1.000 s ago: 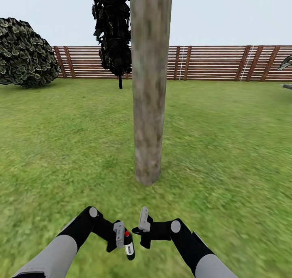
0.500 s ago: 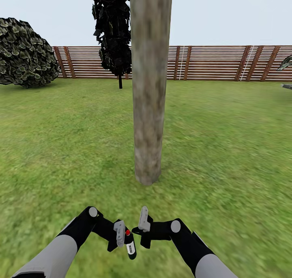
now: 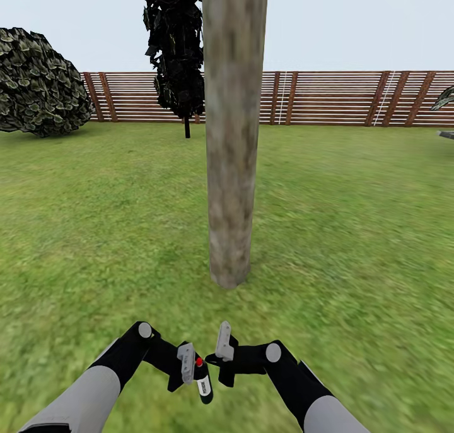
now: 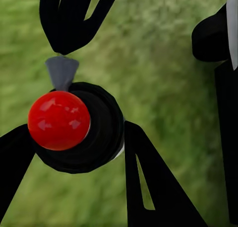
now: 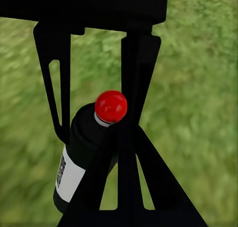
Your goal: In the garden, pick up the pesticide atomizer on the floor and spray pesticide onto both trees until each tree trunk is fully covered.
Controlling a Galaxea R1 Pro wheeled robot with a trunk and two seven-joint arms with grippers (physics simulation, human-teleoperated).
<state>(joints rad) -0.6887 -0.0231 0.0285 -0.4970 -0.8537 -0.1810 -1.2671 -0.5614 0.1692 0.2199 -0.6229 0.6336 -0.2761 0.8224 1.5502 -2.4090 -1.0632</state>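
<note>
Nothing can be read. The black spray bottle with the red cap carries a white label on its side, below the cap, with dark marks along its edge too blurred to make out.

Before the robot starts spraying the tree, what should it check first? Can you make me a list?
1. Bottle held: ok, the left gripper fingers sit on both sides of it.
2. Red top free to press: ok, nothing covers it.
3. Nozzle aimed at the trunk: cannot tell.
4. Trunk in front: ok, it stands straight ahead on the grass.
5. Right gripper out of the way: not ok, it sits close beside the bottle.
6. Spray already on the trunk: cannot tell, no white specks show.
</note>
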